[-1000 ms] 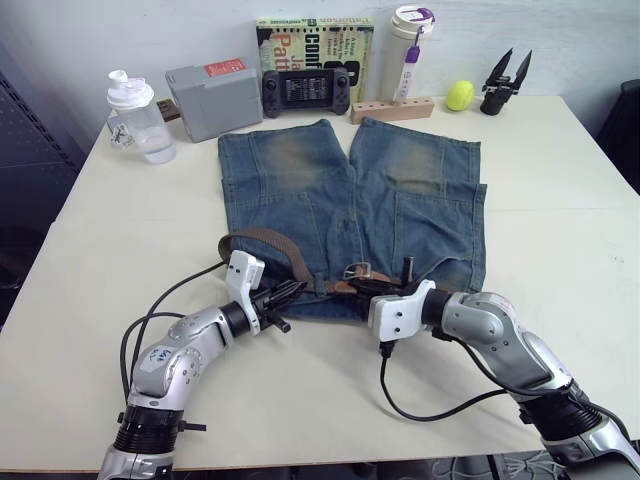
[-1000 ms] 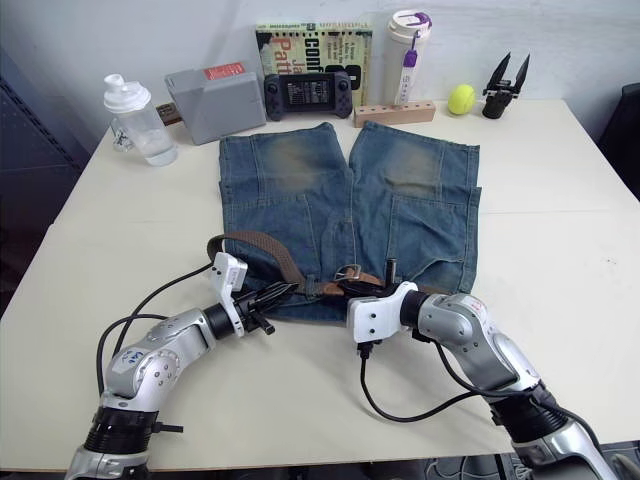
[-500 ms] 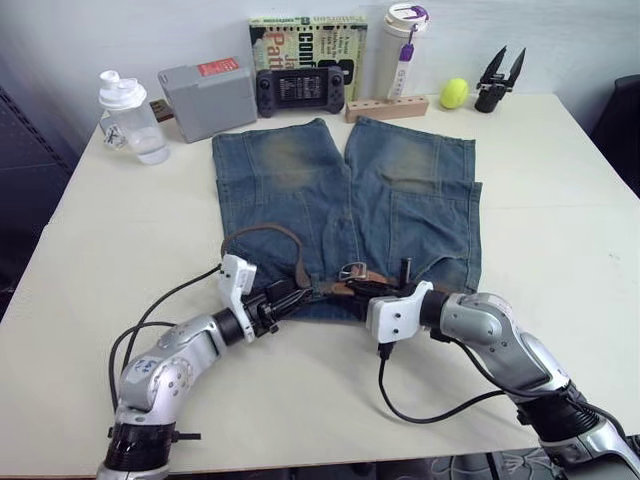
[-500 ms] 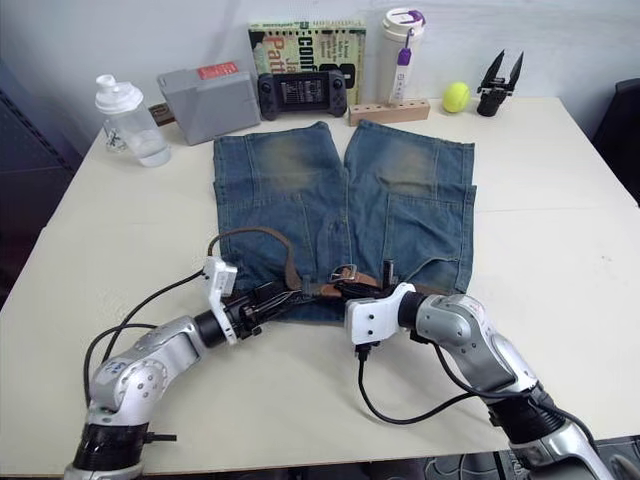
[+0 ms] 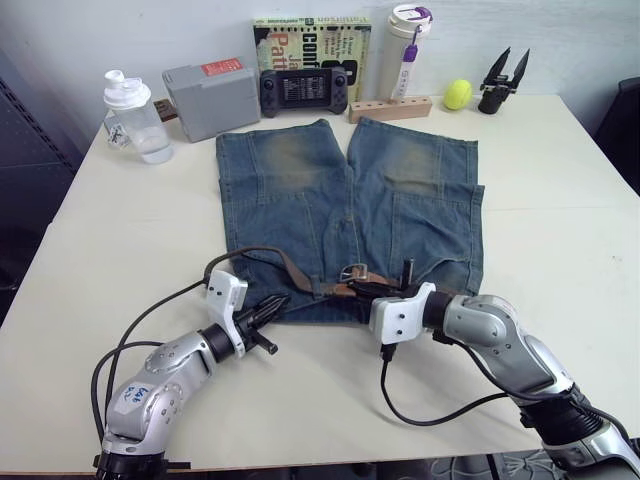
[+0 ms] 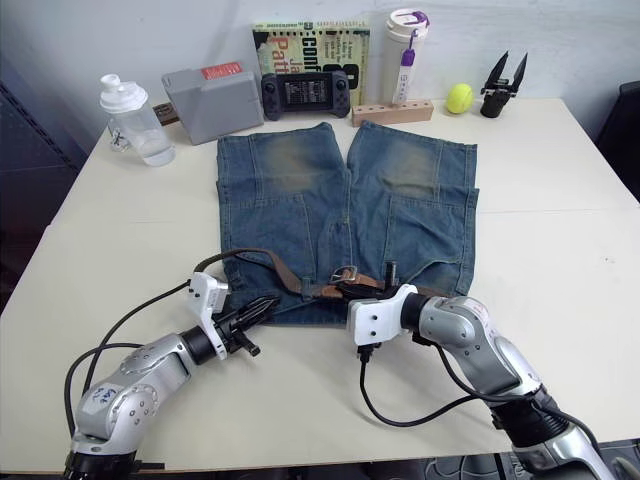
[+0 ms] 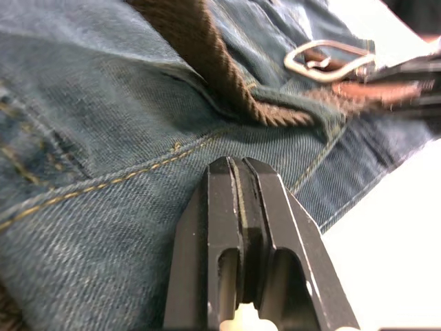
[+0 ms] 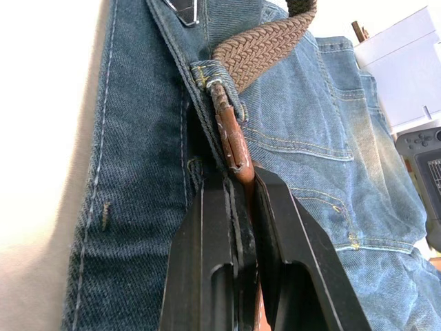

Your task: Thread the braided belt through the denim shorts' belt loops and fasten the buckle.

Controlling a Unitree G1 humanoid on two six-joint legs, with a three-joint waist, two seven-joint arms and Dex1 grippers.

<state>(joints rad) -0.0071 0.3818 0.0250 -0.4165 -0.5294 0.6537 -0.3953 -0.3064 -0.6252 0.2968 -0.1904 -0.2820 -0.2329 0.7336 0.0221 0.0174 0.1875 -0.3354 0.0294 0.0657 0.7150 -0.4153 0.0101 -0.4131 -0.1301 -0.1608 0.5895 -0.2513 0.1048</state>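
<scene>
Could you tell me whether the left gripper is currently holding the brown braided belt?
No, the left gripper is shut on nothing, its tips over the faded blue denim shorts, apart from the brown braided belt.

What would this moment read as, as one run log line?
left pincer shut, empty, over denim shorts | right pincer shut on braided belt tip | buckle unfastened

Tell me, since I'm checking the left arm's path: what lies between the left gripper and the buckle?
In the left wrist view, denim shorts waistband and the braided belt crossing it lie between the left gripper and the buckle.
</scene>
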